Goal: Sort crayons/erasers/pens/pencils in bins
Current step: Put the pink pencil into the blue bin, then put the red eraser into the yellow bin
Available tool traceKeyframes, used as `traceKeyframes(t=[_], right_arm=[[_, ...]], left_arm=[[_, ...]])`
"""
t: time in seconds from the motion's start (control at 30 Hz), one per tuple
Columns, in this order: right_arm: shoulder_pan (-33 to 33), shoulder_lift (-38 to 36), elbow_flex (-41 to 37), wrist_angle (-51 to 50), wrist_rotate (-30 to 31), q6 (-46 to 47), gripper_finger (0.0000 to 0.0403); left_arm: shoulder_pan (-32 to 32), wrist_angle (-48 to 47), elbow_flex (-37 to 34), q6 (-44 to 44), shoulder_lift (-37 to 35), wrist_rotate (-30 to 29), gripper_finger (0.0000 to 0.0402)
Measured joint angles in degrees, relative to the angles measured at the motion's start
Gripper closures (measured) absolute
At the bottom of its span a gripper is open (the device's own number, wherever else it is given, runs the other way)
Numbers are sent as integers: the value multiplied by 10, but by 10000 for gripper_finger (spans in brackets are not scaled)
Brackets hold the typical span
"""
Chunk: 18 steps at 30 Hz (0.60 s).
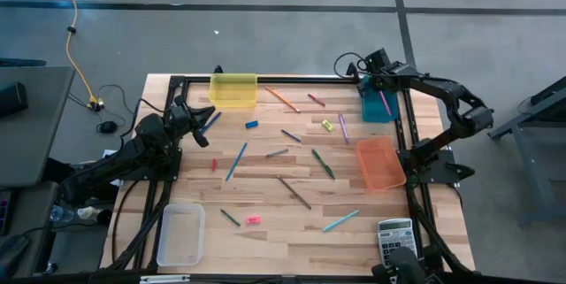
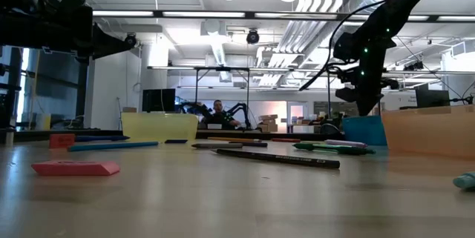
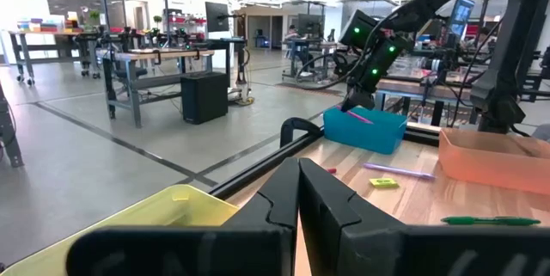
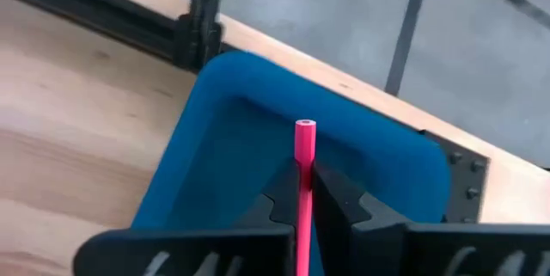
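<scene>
right gripper [image 4: 302, 192] clamping pink pencil [image 4: 303, 181] — seemingly above teal bin [image 4: 215, 164]

Light is bright and even, coming from ceiling strip lights [image 2: 148, 13] that glare white across the top of the low view. In that view the near table [image 2: 237, 201] is blurred, with the pink eraser [image 2: 74, 167] soft-edged. The overhead view looks flat, with only faint shadows under the arms. In the right wrist view the pink pencil [image 4: 303, 181] is sharp, while the dark fingers [image 4: 284, 194] along the bottom edge blur.
</scene>
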Motion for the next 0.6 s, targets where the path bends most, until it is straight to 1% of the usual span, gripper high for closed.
traceKeyframes(t=[0.17,0.27,0.6], right_arm=[[0,0,0,4,-15,-3,400],[0,0,0,6,-21,-4,392],[0,0,0,5,-21,-3,326]], left_arm=[[0,0,0,0,0,0,401],[0,0,0,0,0,0,401],[0,0,0,0,0,0,401]])
